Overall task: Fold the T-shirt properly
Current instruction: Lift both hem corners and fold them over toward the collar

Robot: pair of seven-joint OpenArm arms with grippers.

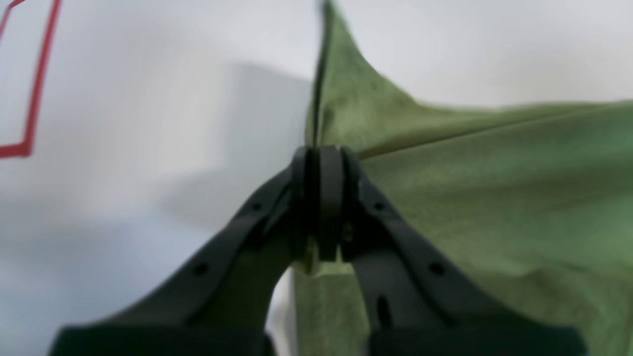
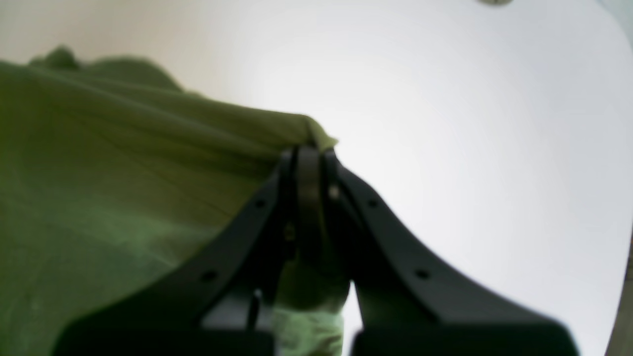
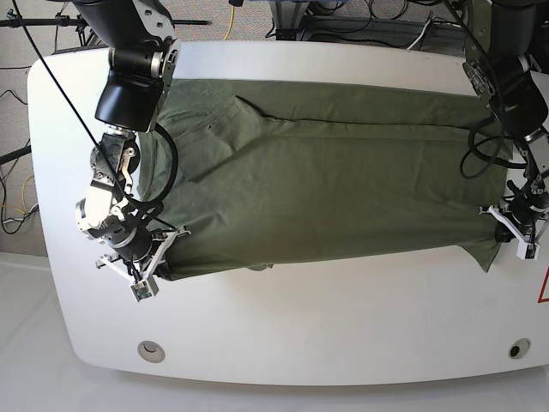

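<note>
On the white table (image 3: 283,343), olive-green T-shirt (image 3: 334,189) spread crosswise, left gripper (image 1: 321,163) and right gripper (image 2: 306,158) each pinching a near-edge corner of the T-shirt.

Base view: overhead, looking down on the whole worktop (image 3: 283,335). Each wrist view: close behind its gripper, left gripper (image 1: 324,153), right gripper (image 2: 307,151), facing out low over shirt (image 3: 326,189) cloth; blurred.

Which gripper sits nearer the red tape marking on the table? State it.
Left. The left gripper grips the T-shirt edge on the side where the red tape marking lies; the right gripper holds the opposite end, far across the table.
</note>
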